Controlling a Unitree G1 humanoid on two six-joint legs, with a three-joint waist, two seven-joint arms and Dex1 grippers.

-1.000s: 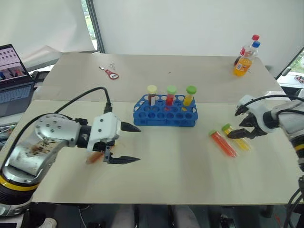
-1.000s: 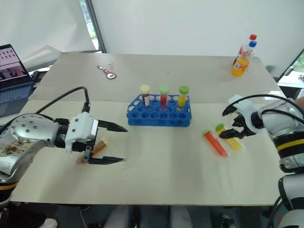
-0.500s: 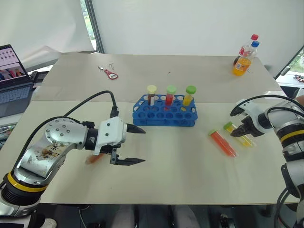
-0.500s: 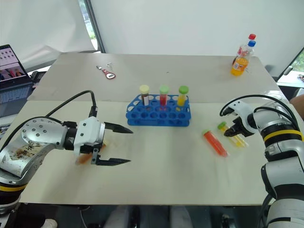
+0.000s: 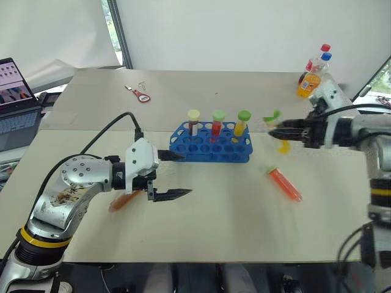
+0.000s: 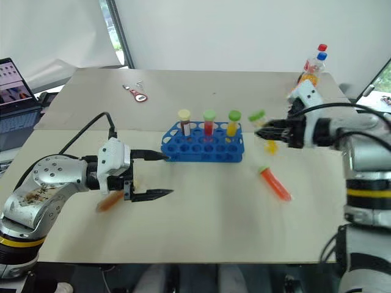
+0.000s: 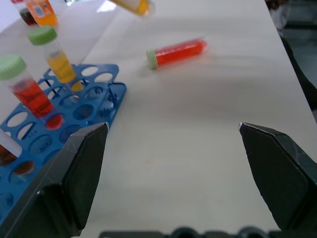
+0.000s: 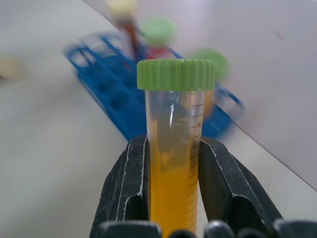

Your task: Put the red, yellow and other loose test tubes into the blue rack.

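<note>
Beside the rack (image 5: pixel 211 145), I'm pinching the yellow tube (image 8: pixel 175 148) in the right claw (image 5: pixel 282 130); mis-aiming risks knocking racked tubes.

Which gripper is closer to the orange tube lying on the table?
Right. The right gripper, shut on the yellow tube, hovers beyond the orange tube; the open left gripper is across the table.

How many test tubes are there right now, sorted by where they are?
Standing in the blue rack: 3
Held above the table by the right gripper, a yellow-filled tube: 1
Lying on the table, an orange-red tube and an orange one by the left gripper: 2
Total: 6
</note>
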